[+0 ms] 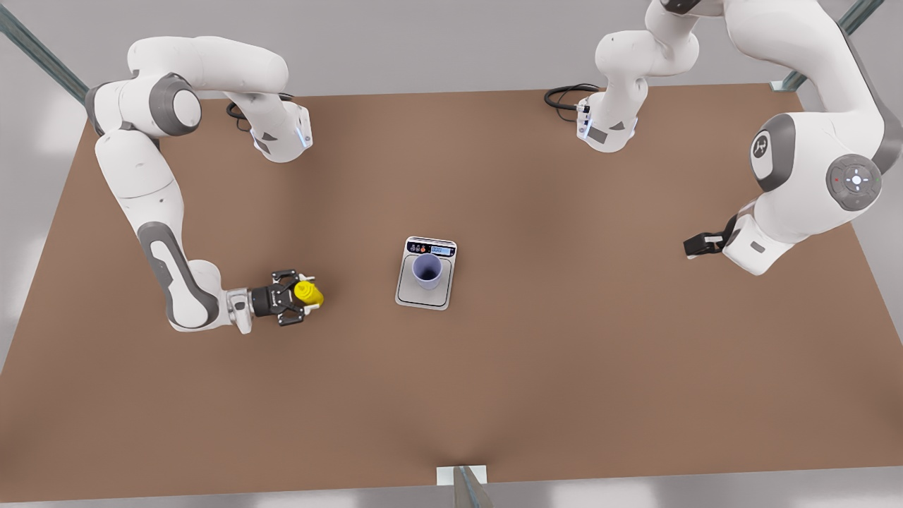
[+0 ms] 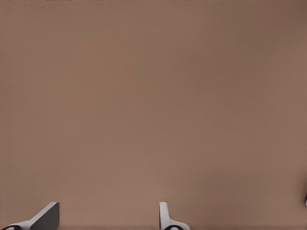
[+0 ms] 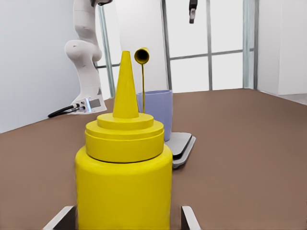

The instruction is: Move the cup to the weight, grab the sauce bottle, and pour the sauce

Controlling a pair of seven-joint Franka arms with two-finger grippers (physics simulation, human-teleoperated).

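The right gripper (image 1: 302,296), clamped on the bottle (image 1: 309,294), has the cup (image 1: 427,271) at twelve o'clock; the left gripper (image 1: 695,245), apart, waits.

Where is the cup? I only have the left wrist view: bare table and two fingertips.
Observer: The cup stands upright on the weight, mid-table in the front view.
Operator: And the sauce bottle?
Observer: The sauce bottle is upright at the right hand, toward the front view's left of the weight.
Operator: So where is the hand that I'm riding on?
Observer: The left hand, open, waits far off at the front view's right, over the table.
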